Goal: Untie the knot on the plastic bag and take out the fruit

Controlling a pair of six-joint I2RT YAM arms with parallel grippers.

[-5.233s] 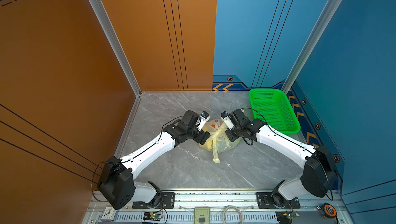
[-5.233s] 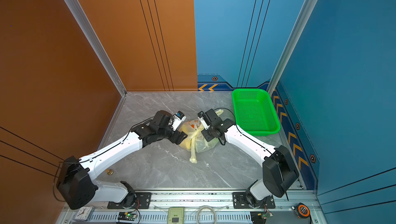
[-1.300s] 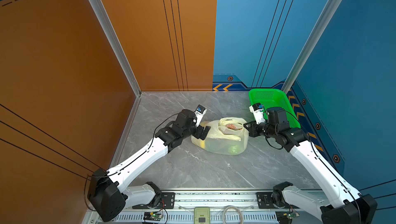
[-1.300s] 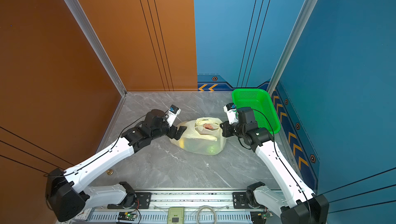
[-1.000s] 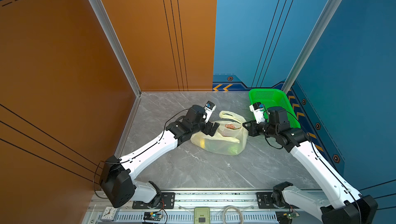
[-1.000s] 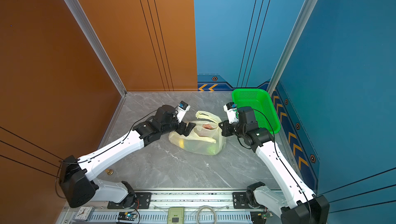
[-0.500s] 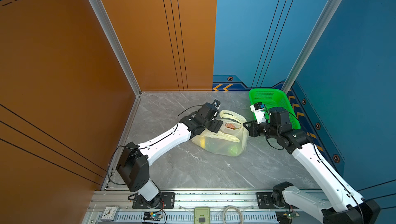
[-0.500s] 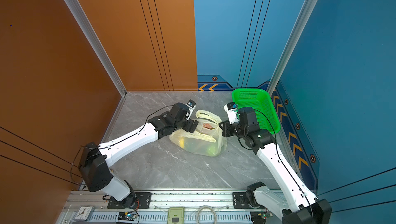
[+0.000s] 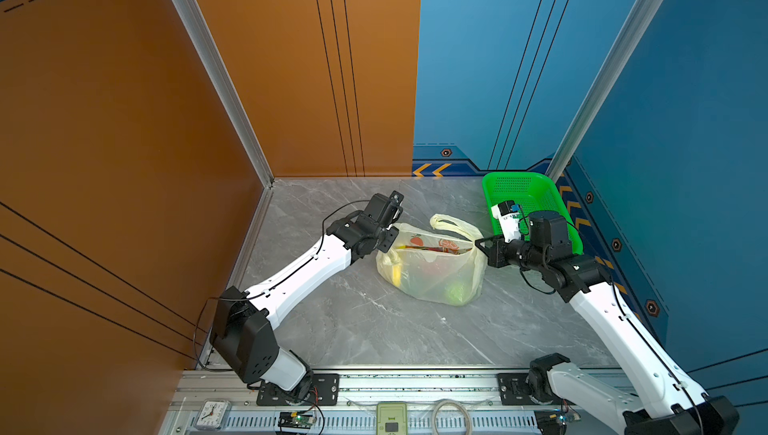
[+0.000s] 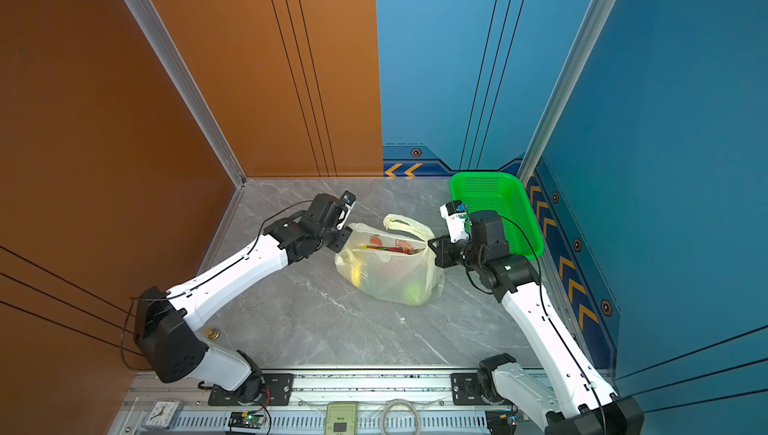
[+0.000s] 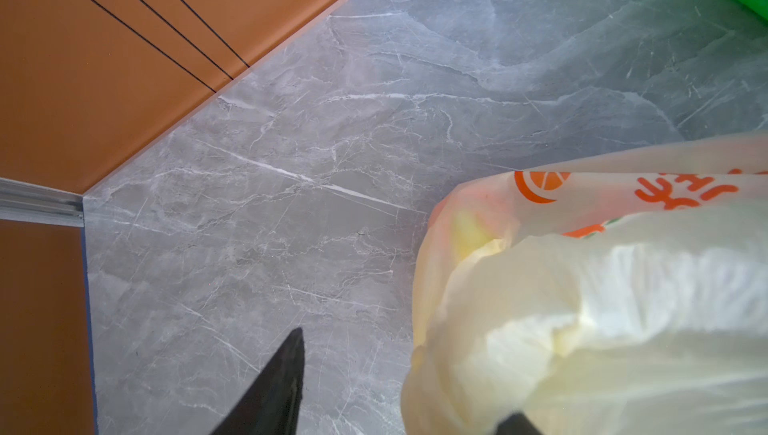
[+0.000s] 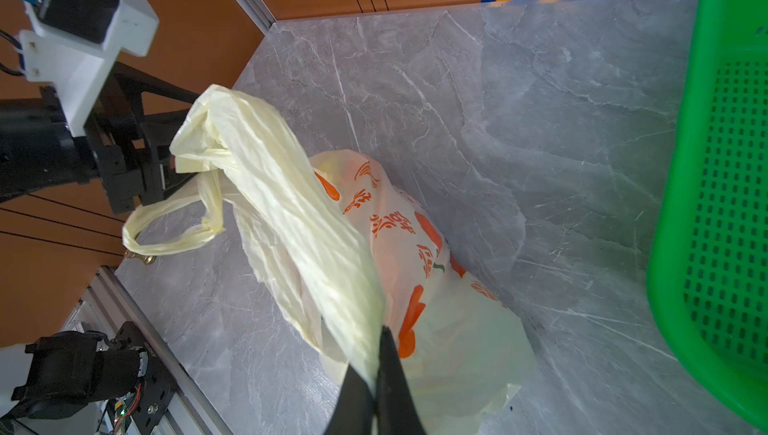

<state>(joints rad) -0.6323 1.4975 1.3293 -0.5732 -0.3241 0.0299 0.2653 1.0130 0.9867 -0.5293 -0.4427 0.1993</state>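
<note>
While the plastic bag sits on the gray desk between both arms, its mouth faces up and is stretched long from left to right in both top views. The right tool is pinched tight on the bag's right edge. The left tool is at the left edge; its two fingers stand apart. Inside lie a yellow banana and a light-green ball. One handle loop flops at the back, near the green basket.
</note>
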